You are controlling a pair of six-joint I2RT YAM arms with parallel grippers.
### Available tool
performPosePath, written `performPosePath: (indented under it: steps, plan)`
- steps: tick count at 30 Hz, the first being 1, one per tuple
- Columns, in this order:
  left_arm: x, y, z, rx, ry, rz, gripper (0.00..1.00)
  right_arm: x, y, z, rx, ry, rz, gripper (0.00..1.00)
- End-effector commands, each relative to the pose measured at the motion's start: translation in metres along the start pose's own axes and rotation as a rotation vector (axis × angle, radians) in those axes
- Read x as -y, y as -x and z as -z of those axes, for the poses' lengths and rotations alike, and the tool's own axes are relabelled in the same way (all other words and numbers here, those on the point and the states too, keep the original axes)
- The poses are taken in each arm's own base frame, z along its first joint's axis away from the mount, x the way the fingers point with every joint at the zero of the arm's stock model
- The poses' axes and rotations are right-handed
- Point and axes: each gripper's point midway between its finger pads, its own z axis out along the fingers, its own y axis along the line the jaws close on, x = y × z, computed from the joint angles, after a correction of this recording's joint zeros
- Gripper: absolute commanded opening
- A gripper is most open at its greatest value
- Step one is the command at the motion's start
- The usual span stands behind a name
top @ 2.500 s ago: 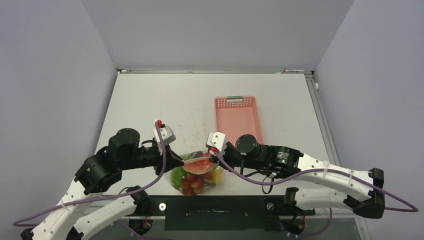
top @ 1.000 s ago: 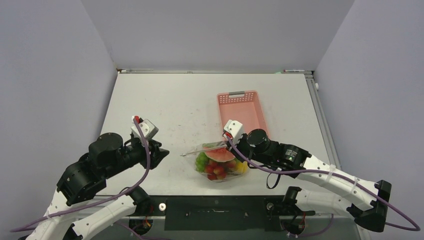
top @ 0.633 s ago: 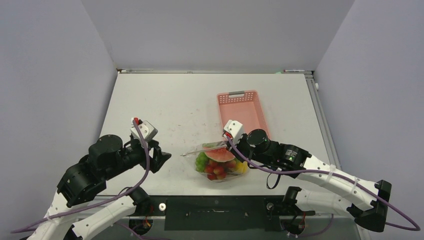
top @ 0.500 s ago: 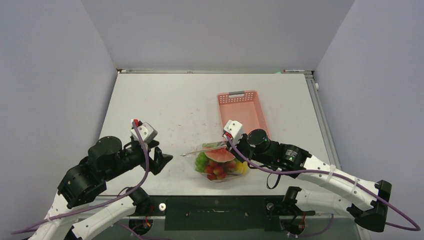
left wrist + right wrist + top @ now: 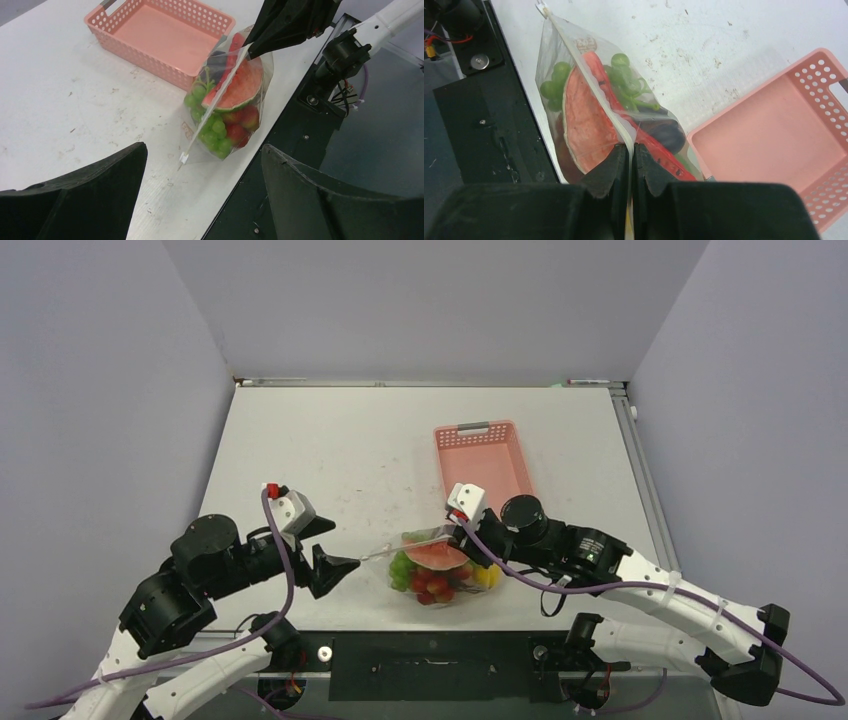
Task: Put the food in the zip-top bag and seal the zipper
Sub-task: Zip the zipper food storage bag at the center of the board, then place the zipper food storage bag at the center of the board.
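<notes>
Since a second ago, the left fingers [image 5: 80, 200] have been swung back toward the bag [image 5: 437, 575] and spread wide; nothing is grasped by them. The bag, with the food [image 5: 235, 92] inside it, is set at 6 o'clock on the surface [image 5: 330, 450], close to the near edge, with the basket [image 5: 470, 427] just beyond it at 1 o'clock. The zipper [image 5: 574, 56] is clenched at its 3 o'clock end by the right fingers [image 5: 604, 175], and its free end is left pointing to 9 o'clock, just short of the left fingers. Whether the strip is pressed shut along its whole length cannot be told. Trouble is judged likeliest at that free end: being thin and unsupported, it could be missed or knocked aside if the fingers are closed too early. With only one corner held, the loaded bag could be dragged over the near edge or twisted, and an unsealed stretch could be pulled open. The left arm is folded low and reached toward 3 o'clock; the right arm is stretched in from 4 o'clock, its wrist bent down over the bag.
</notes>
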Motion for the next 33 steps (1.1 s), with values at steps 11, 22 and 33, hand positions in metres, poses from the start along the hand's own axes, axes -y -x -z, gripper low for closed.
performPosePath:
  steps: [11, 22, 33]
  plan:
    - [0.030, 0.034, -0.018, 0.136, -0.193, -0.026, 0.83, -0.029, 0.090, 0.034, 0.254, 0.168, 0.089, 0.05]
    - [0.046, 0.036, -0.047, 0.137, -0.317, 0.033, 0.84, -0.037, 0.108, 0.032, 0.285, 0.176, 0.069, 0.05]
    - [0.057, 0.020, -0.067, 0.061, -0.411, 0.076, 0.73, -0.038, 0.128, 0.025, 0.308, 0.166, 0.034, 0.05]
